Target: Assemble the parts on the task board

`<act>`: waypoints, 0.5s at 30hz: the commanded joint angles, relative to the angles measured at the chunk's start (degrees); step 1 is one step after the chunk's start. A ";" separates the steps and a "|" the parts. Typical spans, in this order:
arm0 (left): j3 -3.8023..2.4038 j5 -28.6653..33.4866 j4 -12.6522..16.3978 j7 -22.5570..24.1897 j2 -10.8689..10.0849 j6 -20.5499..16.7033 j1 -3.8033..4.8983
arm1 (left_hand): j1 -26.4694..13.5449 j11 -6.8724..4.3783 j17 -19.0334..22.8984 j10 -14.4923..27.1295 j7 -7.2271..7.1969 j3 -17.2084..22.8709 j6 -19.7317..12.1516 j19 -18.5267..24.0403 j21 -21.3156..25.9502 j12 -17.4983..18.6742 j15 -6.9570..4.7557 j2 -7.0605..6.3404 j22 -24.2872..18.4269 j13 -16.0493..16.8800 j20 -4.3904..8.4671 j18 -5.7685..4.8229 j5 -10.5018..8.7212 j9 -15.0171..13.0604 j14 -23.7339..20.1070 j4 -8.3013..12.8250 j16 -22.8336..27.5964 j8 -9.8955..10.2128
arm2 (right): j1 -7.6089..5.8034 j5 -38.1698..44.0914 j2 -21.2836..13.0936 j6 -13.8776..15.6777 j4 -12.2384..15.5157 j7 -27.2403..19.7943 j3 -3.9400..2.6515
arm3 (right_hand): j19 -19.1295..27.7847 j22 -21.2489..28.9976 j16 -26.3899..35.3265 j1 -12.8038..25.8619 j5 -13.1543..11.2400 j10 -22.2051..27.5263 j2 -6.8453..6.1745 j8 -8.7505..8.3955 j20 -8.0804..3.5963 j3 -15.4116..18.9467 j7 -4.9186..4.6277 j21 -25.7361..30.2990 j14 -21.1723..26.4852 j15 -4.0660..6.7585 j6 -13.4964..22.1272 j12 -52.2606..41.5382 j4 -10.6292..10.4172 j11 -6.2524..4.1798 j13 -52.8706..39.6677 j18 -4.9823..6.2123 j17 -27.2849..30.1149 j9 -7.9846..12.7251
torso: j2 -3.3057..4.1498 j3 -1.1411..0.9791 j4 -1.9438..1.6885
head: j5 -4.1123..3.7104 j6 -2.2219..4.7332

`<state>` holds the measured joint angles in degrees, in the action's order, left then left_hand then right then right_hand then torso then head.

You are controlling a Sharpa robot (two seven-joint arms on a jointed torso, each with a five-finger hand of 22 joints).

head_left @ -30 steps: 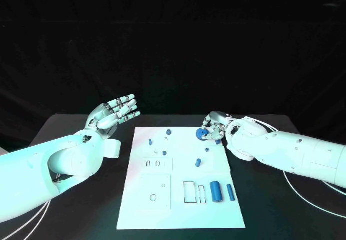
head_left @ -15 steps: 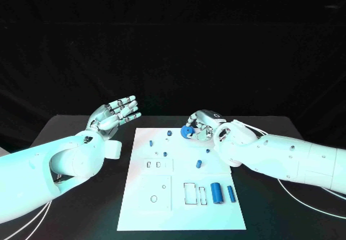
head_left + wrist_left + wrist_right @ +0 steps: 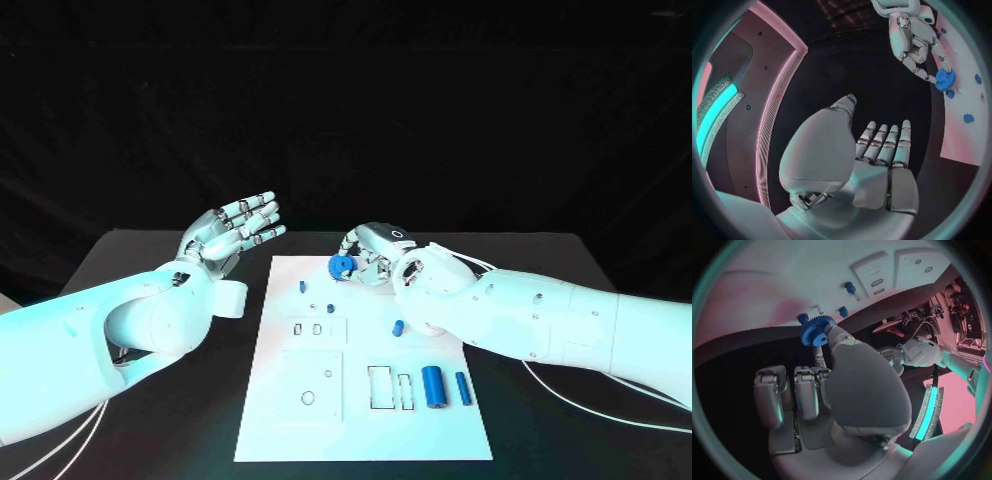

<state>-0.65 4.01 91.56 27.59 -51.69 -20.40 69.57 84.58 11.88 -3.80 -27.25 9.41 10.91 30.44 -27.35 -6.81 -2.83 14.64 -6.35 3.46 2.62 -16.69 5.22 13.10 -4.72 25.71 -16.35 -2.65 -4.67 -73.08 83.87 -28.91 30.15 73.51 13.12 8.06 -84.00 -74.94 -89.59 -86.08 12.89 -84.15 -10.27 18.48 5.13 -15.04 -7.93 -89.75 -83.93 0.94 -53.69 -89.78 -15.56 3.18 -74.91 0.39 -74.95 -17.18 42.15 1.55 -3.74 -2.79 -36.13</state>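
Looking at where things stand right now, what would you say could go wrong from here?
The right hand holds the blue gear only at its fingertips above the far end of the task board, so it might slip and fall. Small blue pegs stand close below; a lowering hand could knock them. The left hand hangs open off the board, so it cannot catch or steady anything.

**A robotics lab bench**

This looks like a robot test lab. A black table (image 3: 173,400) stands against a black backdrop (image 3: 346,100), which hangs behind both hands. A white task board (image 3: 310,420) with cut-outs and small blue parts (image 3: 433,385) lies between the arms, below the right hand (image 3: 378,250). Past the right hand, the right wrist view shows exposed machinery and cables (image 3: 932,315), with glowing light strips (image 3: 929,410) close by.
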 commanded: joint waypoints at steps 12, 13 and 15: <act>-0.04 -0.14 -0.25 0.26 0.52 1.14 0.06 | 0.36 -0.06 0.10 0.34 4.45 -0.26 0.52 -0.42 -0.21 0.35 -0.09 0.12 0.08 -0.08 0.00 0.22 -0.22 -0.02 -0.13 0.11 -0.03 -0.11 | 1.34 1.33 3.75 -5.22 -4.27 -0.22 0.18 | -6.00 -15.06 -0.19 0.81 -0.31 -5.85 -0.28 -0.69 -0.18 -0.76 0.22 -0.25 -5.84 0.17 -0.24 -0.22 -0.12 -0.16 -15.09 -0.39 -14.02 0.15 | 0.02 -0.06 -0.01 | 0.22 -0.42; -0.04 -0.14 -0.26 0.25 0.52 1.13 0.06 | 0.36 -0.06 0.10 0.34 4.45 -0.26 0.52 -0.42 -0.21 0.35 -0.09 0.12 0.08 -0.08 0.00 0.22 -0.22 -0.02 -0.13 0.11 -0.03 -0.11 | 1.39 1.33 3.91 -5.42 -4.44 -0.27 0.18 | -6.00 -15.06 -0.19 0.81 -0.31 -5.85 -0.28 -0.69 -0.18 -0.76 0.22 -0.25 -5.84 0.17 -0.24 -0.22 -0.12 -0.16 -15.09 -0.39 -14.02 0.15 | 0.03 -0.07 0.01 | 0.23 -0.41; -0.04 -0.14 -0.27 0.24 0.52 1.11 0.06 | 0.36 -0.06 0.10 0.34 4.45 -0.26 0.52 -0.42 -0.21 0.35 -0.09 0.12 0.08 -0.08 0.00 0.22 -0.22 -0.02 -0.13 0.11 -0.03 -0.11 | 1.51 1.34 4.26 -5.70 -4.80 -0.37 0.19 | -6.00 -15.06 -0.18 0.86 -0.36 -5.85 -0.30 -0.72 -0.17 -0.80 0.21 -0.25 -5.83 0.16 -0.23 -0.22 -0.14 -0.14 -15.09 -0.39 -13.96 0.16 | 0.04 -0.11 0.11 | 0.32 -0.40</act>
<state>-0.65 4.01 91.23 27.52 -51.30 -20.29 69.57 84.58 11.88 -3.75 -27.25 9.41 10.91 30.45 -27.35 -6.81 -2.83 14.64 -6.35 3.46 2.62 -16.69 5.22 13.10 -4.72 25.71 -16.35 -2.65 -4.67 -71.67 84.30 -24.88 26.96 68.93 13.22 8.24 -84.00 -74.92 -89.59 -85.77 12.87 -84.15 -10.58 18.03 5.13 -15.43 -7.84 -89.75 -83.93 0.93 -53.75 -89.78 -15.64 3.18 -74.91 0.39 -74.93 -17.01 42.17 1.49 -3.76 -2.55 -36.51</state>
